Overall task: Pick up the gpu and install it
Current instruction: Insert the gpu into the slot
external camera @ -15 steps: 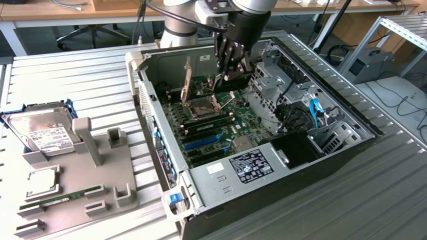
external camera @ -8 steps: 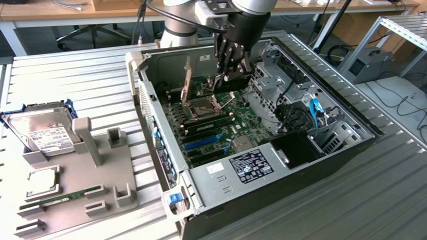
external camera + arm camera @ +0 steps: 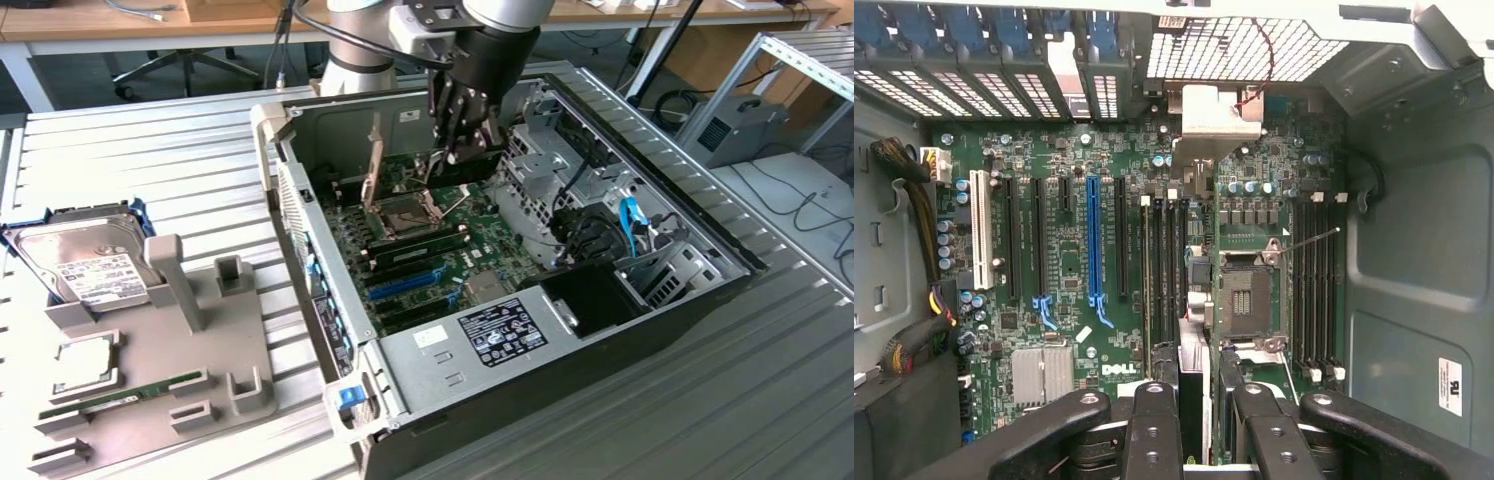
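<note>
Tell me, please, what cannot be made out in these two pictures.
1. Graphics card, wrist view: seen edge-on in the end effector, so its faces are hidden.
2. Exterior view: the end effector hides most of the card; whether it touches a slot is unclear.
3. Case label, exterior view: print too small.

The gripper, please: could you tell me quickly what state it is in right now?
Gripper: closed on the gpu, held edge-on over the motherboard inside the case.

Open computer case [image 3: 534, 330] at exterior view's right; parts stand [image 3: 200, 330] left; hard drive [image 3: 87, 262] on stand.
</note>
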`<state>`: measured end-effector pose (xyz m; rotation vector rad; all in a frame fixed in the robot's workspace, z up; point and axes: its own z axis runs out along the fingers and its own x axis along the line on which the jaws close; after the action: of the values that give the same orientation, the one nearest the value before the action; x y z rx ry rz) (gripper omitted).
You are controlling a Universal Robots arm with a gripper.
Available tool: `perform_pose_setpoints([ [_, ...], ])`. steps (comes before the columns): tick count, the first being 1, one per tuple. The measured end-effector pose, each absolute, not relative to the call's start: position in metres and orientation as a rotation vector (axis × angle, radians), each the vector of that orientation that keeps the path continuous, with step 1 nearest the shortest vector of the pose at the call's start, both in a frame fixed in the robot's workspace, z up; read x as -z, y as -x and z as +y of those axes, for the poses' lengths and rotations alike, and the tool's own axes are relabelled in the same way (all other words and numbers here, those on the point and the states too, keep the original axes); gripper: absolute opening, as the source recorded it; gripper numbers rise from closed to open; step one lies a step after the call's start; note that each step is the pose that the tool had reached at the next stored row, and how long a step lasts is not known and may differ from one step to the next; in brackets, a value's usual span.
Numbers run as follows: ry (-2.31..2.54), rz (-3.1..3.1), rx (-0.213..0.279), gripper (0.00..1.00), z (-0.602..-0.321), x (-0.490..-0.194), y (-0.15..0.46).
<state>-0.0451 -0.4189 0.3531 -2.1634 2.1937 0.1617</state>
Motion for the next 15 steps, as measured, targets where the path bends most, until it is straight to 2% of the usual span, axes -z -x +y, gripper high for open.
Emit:
perform_pose_setpoints([
  [15, 2.163, 2.194, -0.162, 0.26, -0.4208, -0.3521, 0.0468],
])
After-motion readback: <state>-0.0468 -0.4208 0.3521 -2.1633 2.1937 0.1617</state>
